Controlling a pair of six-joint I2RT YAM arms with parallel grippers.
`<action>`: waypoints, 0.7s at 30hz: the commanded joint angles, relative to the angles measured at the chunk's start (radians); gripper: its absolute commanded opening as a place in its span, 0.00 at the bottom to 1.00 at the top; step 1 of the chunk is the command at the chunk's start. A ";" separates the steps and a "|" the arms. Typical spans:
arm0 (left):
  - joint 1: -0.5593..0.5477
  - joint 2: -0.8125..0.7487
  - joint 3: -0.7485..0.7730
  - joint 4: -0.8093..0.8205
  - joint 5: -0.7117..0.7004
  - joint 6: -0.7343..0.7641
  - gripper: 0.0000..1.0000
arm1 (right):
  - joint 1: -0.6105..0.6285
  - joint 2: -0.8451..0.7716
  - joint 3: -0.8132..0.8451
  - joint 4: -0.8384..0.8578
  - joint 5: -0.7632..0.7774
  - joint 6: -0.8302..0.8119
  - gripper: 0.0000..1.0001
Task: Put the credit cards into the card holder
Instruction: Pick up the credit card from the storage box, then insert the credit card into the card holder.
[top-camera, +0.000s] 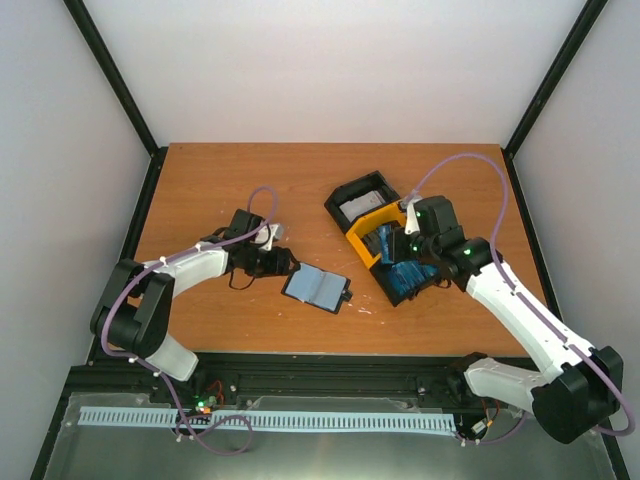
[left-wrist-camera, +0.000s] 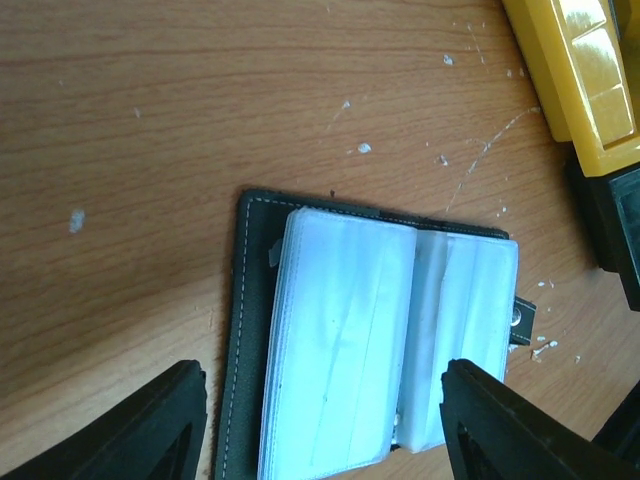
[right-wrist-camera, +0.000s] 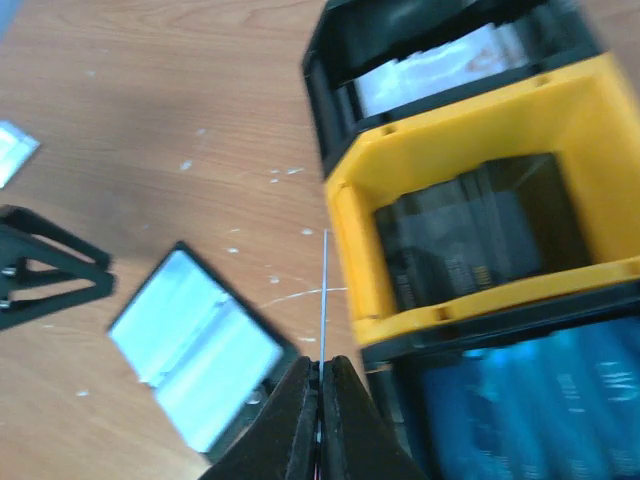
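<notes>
The left tool (left-wrist-camera: 320, 378) is spread wide and holds nothing. The card holder (left-wrist-camera: 370, 330) lies open and flat on the bench (left-wrist-camera: 150, 150) just ahead of it, clear inner sleeves facing up. In the left wrist view the holder's near end sits between the two fingers (left-wrist-camera: 140, 425); I cannot tell whether either one touches it. The clasp tab sticks out on the side toward the right finger.

The right tool (right-wrist-camera: 320, 368) is pressed together on a credit card (right-wrist-camera: 323, 300). The card is seen edge-on as a thin pale line standing straight out from the fingertips. Ahead and to the right of this tool sits the black-and-yellow tray (right-wrist-camera: 345, 250). The blue cards (right-wrist-camera: 540, 400) fill its nearest compartment, dark cards (right-wrist-camera: 470, 240) lie in the yellow middle one, and grey-white cards (right-wrist-camera: 430, 70) are in the farthest. The open holder is on the bench to the left of this tool, close by but apart from the tray.
</notes>
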 joint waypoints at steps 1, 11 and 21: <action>0.005 0.011 -0.021 0.031 0.046 -0.021 0.65 | -0.003 -0.005 -0.087 0.180 -0.210 0.218 0.03; 0.005 -0.059 -0.041 0.051 0.085 -0.074 0.69 | -0.004 0.051 -0.233 0.474 -0.483 0.373 0.03; 0.005 0.034 -0.048 0.066 0.029 -0.152 0.54 | 0.107 0.234 -0.255 0.571 -0.314 0.562 0.03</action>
